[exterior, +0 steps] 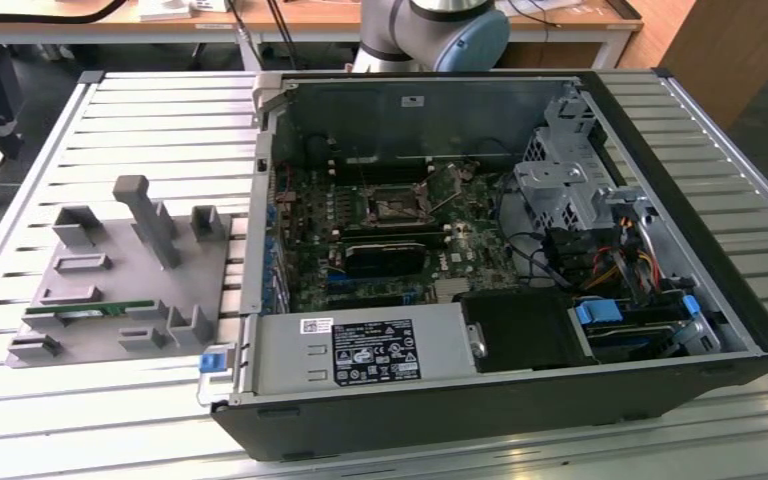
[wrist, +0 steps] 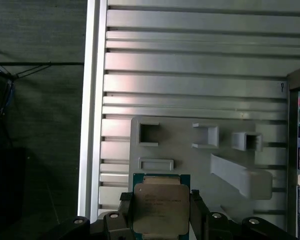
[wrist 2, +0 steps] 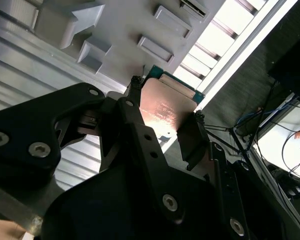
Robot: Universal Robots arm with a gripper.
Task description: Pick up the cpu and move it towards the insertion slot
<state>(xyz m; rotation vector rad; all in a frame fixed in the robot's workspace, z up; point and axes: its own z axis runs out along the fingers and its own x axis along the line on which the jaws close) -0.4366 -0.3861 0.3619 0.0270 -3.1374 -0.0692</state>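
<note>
The cpu (wrist: pixel 161 207) is a flat square chip with a silvery top plate and a green rim. In both wrist views it sits between the black fingers of my gripper (wrist: pixel 161 197), which is shut on its two opposite edges. The cpu (wrist 2: pixel 167 107) and gripper (wrist 2: pixel 166 100) hang above the grey fixture (wrist: pixel 190 160) on the slatted table. The insertion slot (exterior: pixel 395 205) is a square socket with a dark centre and a metal frame. It lies on the motherboard inside the open computer case, to the exterior view's right of the fixture (exterior: pixel 131 290).
The open case (exterior: pixel 491 420) has tall walls, a power supply (exterior: pixel 357 352) at the front, a drive cage (exterior: pixel 564 185) and loose cables. A green memory stick (exterior: pixel 84 310) lies in the fixture, whose posts (exterior: pixel 137 215) stand up. The arm's base (exterior: pixel 431 30) stands behind the case.
</note>
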